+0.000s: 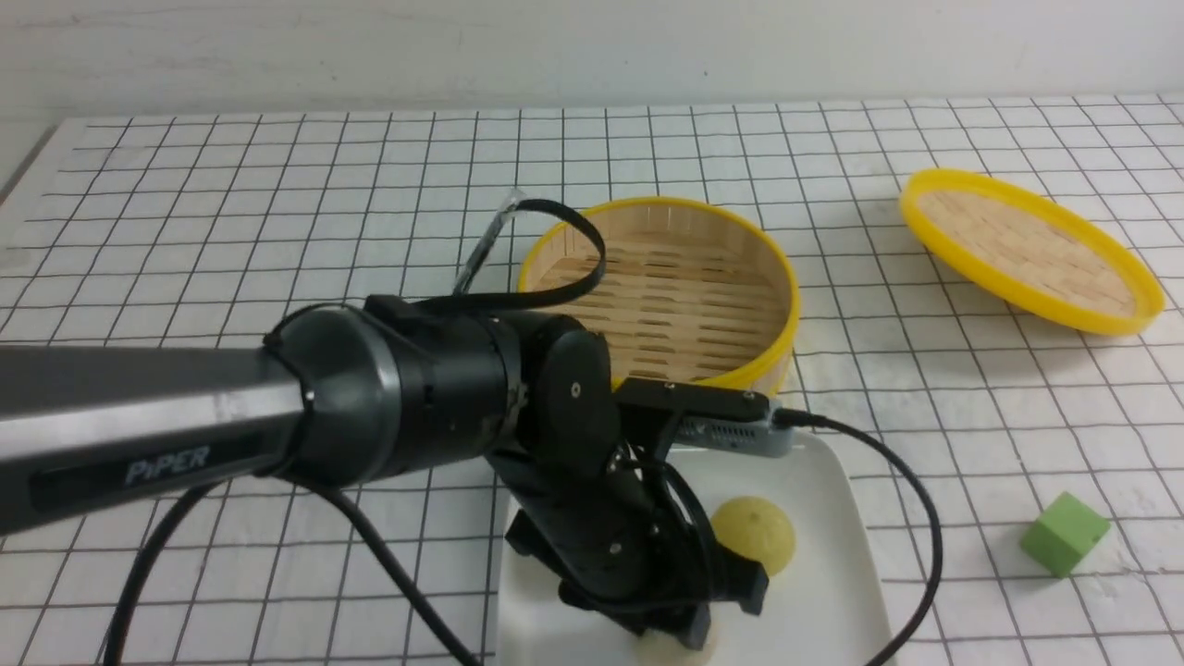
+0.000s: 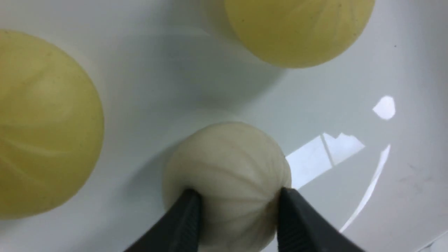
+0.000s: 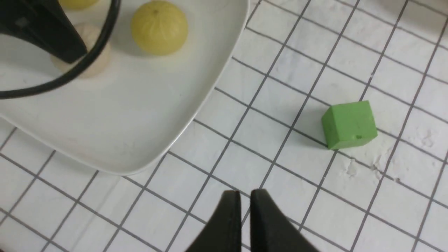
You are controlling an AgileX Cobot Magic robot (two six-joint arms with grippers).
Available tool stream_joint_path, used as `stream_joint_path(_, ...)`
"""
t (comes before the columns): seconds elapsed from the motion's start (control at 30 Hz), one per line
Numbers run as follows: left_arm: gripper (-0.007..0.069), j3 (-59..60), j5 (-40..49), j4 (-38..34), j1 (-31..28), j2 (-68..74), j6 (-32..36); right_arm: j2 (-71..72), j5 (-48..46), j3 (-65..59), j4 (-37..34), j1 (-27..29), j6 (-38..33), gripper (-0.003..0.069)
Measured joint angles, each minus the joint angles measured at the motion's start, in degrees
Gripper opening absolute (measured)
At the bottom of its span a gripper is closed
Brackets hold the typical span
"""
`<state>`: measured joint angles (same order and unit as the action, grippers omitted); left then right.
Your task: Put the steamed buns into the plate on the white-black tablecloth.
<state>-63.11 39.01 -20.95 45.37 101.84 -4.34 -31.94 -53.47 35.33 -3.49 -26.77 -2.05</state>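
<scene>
- As the beige bun (image 2: 227,164), a yellow bun (image 1: 754,544) and the other yellow bun (image 2: 42,122) all lie on the plate (image 1: 823,592), and the steamer (image 1: 793,305) at its 12 o'clock shows nothing inside, I'd judge the job at its last step: setting down the beige bun.
- Front view: beige bun sits near the plate's middle, with a yellow bun at approx. 1 o'clock of it. Plate lies on the grid cloth (image 1: 277,231).
- L gripper (image 2: 239,196): jaws about bun-wide, tips at the beige bun's flanks. Can't tell if pinching or just freed.
- Next move, prob.: widen fully, lift straight up w/o nudging either neighbour, then pull clear.
- L arm: comes in from 9 o'clock, forearm approx. level, wrist bent down over the plate.
- R gripper (image 3: 245,196): nearly closed, holding nothing, above the cloth near the plate's corner and the green cube (image 3: 350,124). Cube lies at 3 o'clock of the plate.
</scene>
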Motion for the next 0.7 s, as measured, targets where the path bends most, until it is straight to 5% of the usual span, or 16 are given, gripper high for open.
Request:
stream_joint_path(0.13, 0.0476, -1.8, 0.8, 1.5, 0.0, -1.5, 0.1, 8.3, -6.6, 3.5, 0.0, 0.0, 1.2, -0.0015)
stream_joint_path(0.3, 0.0501, -5.9, 3.3, 8.0, 0.0, -3.3, 0.1, 19.7, -6.2, 3.3, 0.2, 0.0, 4.0, -0.0015)
stream_joint_path(0.53, 0.0437, -7.2, 4.2, 10.7, 0.0, -3.4, -1.1, 28.7, 15.0, -8.6, -0.1, 0.0, 6.0, -0.0011)
stream_joint_path(0.7, 0.0314, -7.2, 4.2, 11.0, 0.0, -3.4, -1.3, 28.6, 18.0, -11.6, -2.1, 0.0, 6.0, -0.0008)
